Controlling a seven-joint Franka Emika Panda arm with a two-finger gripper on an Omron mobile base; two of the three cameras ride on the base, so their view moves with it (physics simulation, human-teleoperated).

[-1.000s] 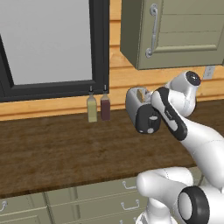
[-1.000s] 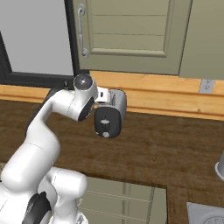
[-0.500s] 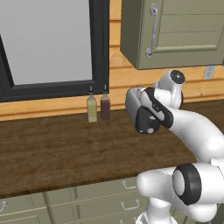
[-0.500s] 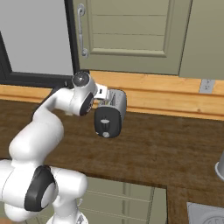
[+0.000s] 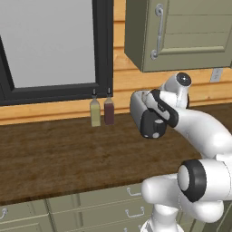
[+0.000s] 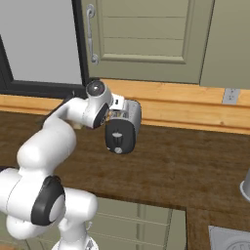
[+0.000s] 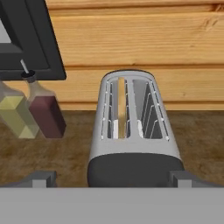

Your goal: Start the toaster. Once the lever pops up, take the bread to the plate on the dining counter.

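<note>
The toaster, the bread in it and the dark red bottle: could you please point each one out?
toaster (image 7: pixel 131 151): hand view, silver top behind the slots.
bread (image 7: pixel 121 105): hand view, tan edge in the left slot.
dark red bottle (image 7: pixel 45 115): hand view, its body.

A dark wood counter (image 5: pixel 54 154) is backed by pale wood panelling (image 6: pixel 195 105); a black-framed window (image 5: pixel 50 45) and sage-green cabinets (image 6: pixel 146 39) are mounted above.

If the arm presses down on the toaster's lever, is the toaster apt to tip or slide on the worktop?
Probably not tip: the toaster is boxy, longer than it is wide, and sits flat on the wooden worktop. It may slide a little if pushed sideways, since nothing braces it; a straight downward press on the lever at its black end looks safer.
</note>
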